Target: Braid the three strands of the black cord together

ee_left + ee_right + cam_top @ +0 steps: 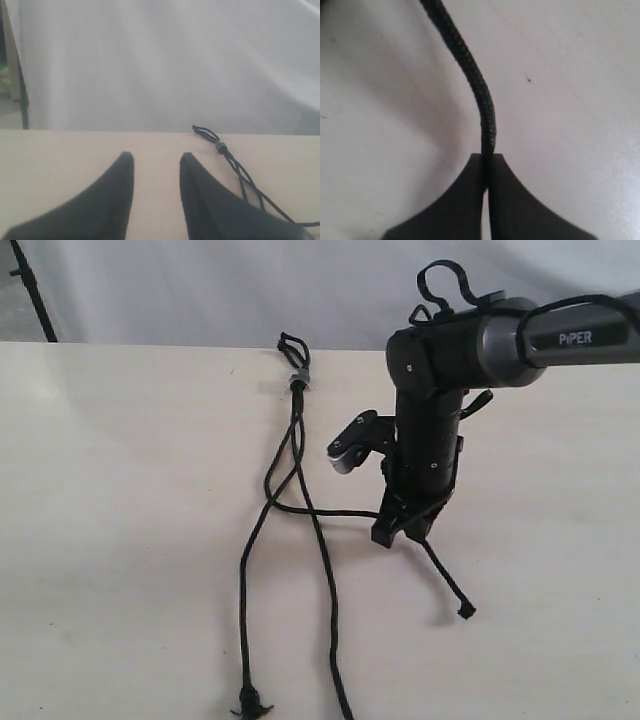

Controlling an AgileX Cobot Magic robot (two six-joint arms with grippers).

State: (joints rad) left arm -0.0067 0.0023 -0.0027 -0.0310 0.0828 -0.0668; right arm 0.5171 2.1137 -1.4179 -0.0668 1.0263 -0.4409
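Note:
The black cord (296,430) lies on the table, its grey band (298,378) and short loops at the far end. One of the three strands (244,580) runs down the left to a frayed tip. A second (327,590) runs to the near edge of the view. The third bends right across the table into my right gripper (404,532), which is shut on it; its knotted tip (466,612) trails beyond. The right wrist view shows that strand (472,80) pinched at the gripper (487,157). My left gripper (156,156) is open and holds nothing, with the band (220,147) off to one side.
The pale table (120,540) ends at a white cloth backdrop (200,290). A thin black pole (35,290) stands at the far left corner. The right arm (500,340) reaches in from the right, over the table.

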